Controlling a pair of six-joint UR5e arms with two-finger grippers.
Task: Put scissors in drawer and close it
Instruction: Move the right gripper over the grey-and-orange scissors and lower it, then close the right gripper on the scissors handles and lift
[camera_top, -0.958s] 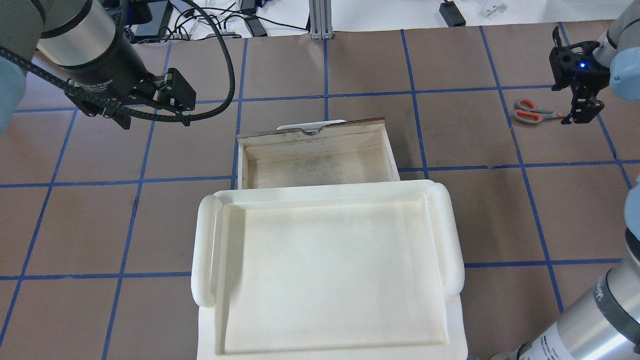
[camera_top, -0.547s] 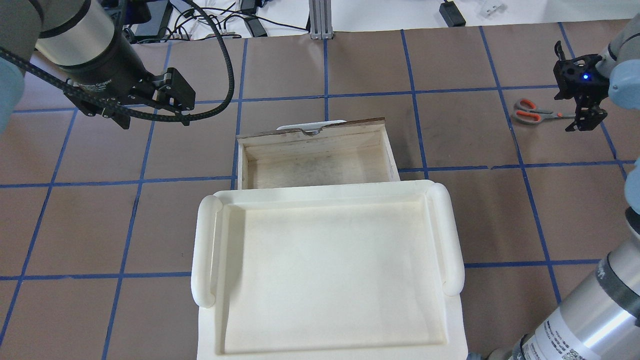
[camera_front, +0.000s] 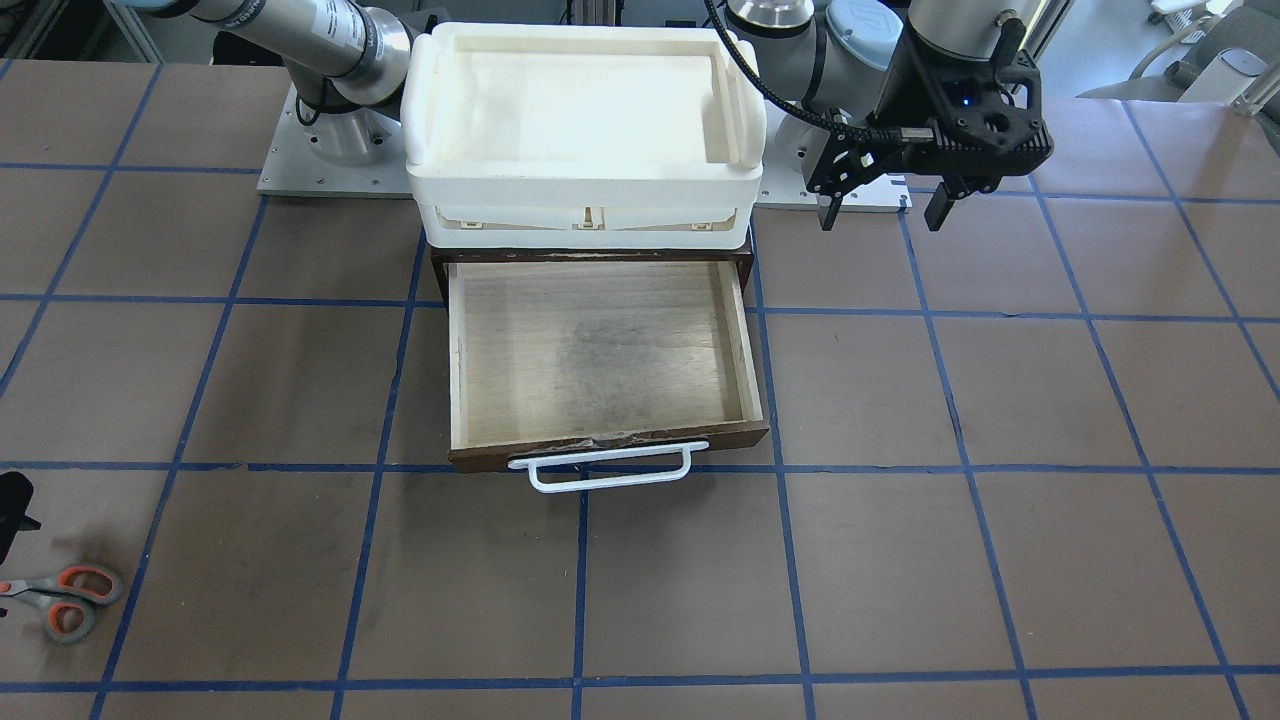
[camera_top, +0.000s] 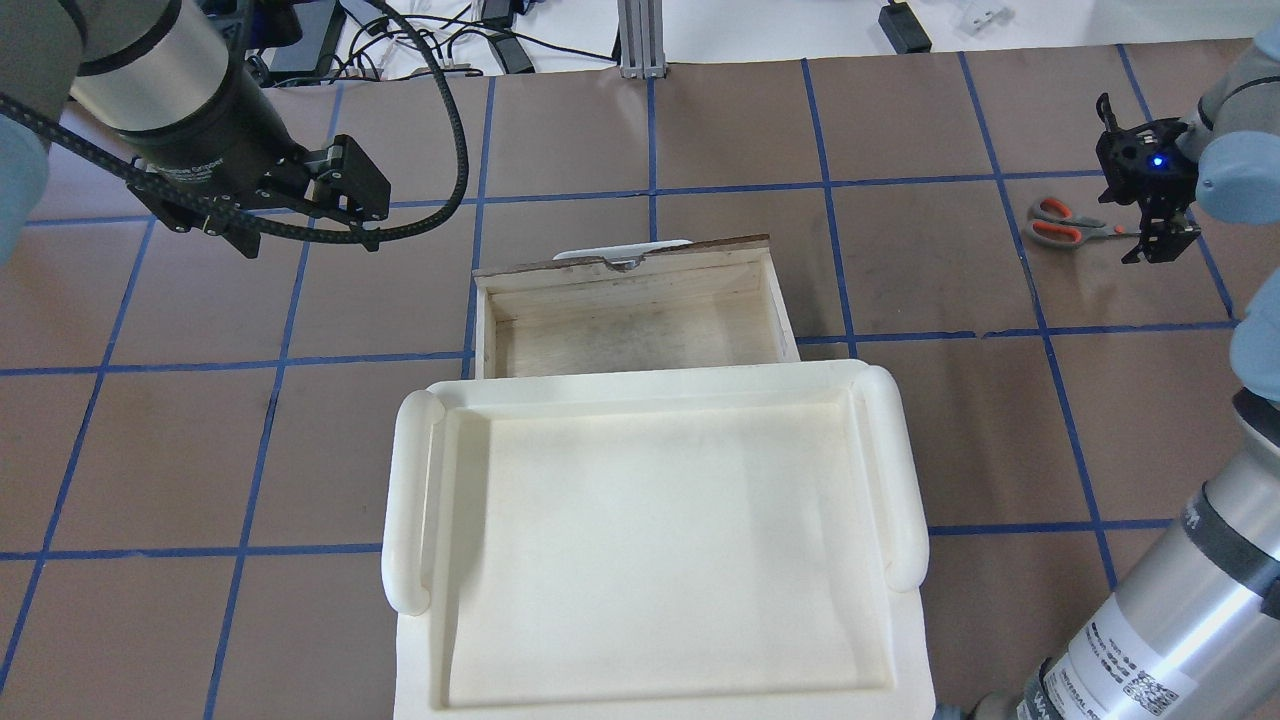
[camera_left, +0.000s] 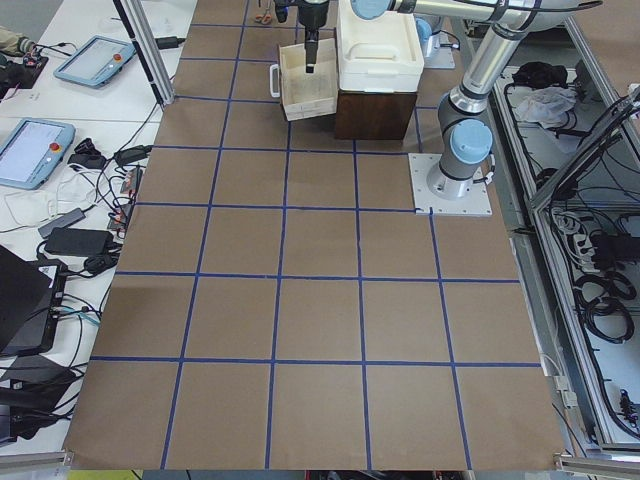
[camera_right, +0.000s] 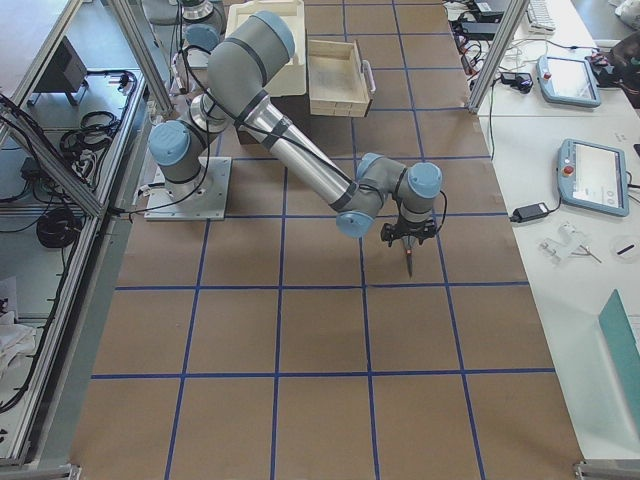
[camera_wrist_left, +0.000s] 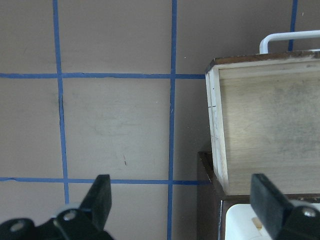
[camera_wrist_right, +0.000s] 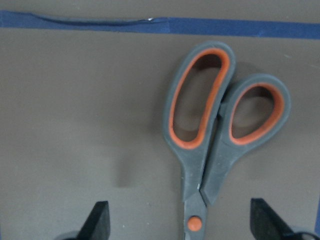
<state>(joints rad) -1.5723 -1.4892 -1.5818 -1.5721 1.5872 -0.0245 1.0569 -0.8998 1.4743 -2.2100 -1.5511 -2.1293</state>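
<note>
The scissors (camera_top: 1062, 224) with grey-and-orange handles lie flat on the table at the far right; they also show in the front view (camera_front: 62, 601). My right gripper (camera_top: 1154, 238) is open and hovers over their blade end. In the right wrist view the scissors (camera_wrist_right: 215, 140) lie between the two fingers (camera_wrist_right: 99, 221), with the pivot midway and the blades out of view. The wooden drawer (camera_top: 630, 330) is pulled open and empty, white handle (camera_front: 600, 468) facing away from me. My left gripper (camera_top: 355, 190) is open and empty, up and to the left of the drawer (camera_wrist_left: 270, 125).
A white plastic tub (camera_top: 410, 500) sits on top of the cabinet, over the drawer's rear part. The brown table carries a grid of blue tape lines. Cables and devices lie beyond the table's far edge (camera_top: 480, 50).
My right gripper has turned and shifted slightly over the blade end of the scissors. The left arm, the drawer and the scissors have not moved.
</note>
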